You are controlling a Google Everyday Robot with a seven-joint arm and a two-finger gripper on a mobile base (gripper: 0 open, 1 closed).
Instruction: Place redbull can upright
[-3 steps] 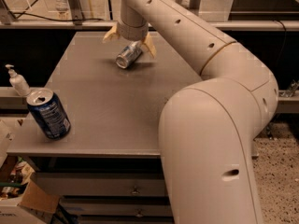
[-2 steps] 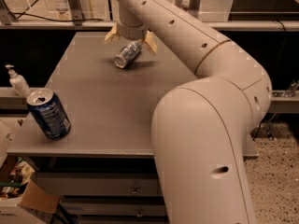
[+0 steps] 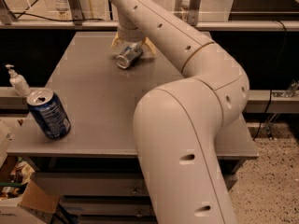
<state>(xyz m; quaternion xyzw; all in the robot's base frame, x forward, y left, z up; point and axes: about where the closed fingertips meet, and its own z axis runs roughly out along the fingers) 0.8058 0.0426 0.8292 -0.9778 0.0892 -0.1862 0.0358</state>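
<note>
High view behind arm [image 3: 187, 125], facing table [image 3: 93, 101]; gripper [image 3: 132, 45] far end

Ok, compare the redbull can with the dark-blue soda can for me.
Pose: the redbull can lies on its side at the far end of the table; the soda can stands upright near its front edge. Build: the redbull can is slimmer and silvery; the soda can is fatter, dark blue. The claw hangs over the redbull can; the soda can is far from it. Both are on that table.
</note>
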